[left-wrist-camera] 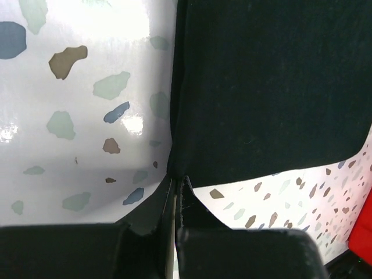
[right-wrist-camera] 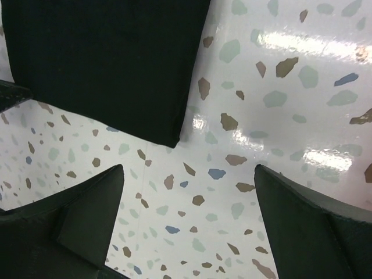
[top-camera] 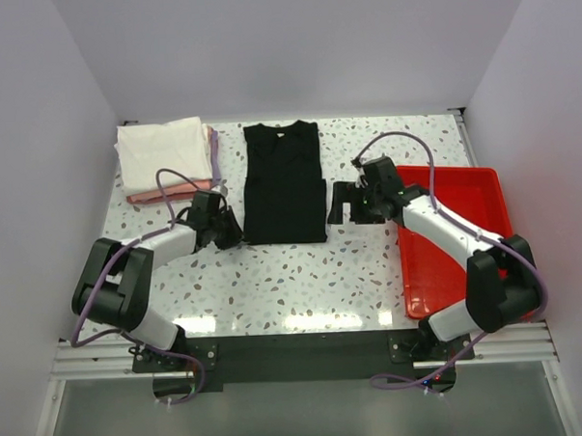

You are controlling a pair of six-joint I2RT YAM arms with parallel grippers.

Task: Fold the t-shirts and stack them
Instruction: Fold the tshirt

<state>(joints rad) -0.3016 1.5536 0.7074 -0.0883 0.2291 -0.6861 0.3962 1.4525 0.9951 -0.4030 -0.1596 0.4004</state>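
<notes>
At table [top-camera: 275, 286] centre, left gripper [left-wrist-camera: 176, 228] is pinching part-folded black t-shirt [top-camera: 285, 184], right gripper [right-wrist-camera: 187, 177] gaping; other tees [top-camera: 161, 151] already stacked.

We see white link shells between bulky black joints on the left arm [top-camera: 167, 245] and right arm [top-camera: 446, 226]. Behind the black left pincer [top-camera: 236, 232] and right pincer [top-camera: 335, 204], lavender cables [top-camera: 160, 178] loop; the fingers [right-wrist-camera: 87, 215] are blunt matte-black wedges.

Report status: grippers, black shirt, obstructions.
Left gripper shut on black t-shirt, near-left corner. Right gripper open over table by near-right corner, empty. Shirt flat, narrow strip. Nothing blocking.
</notes>
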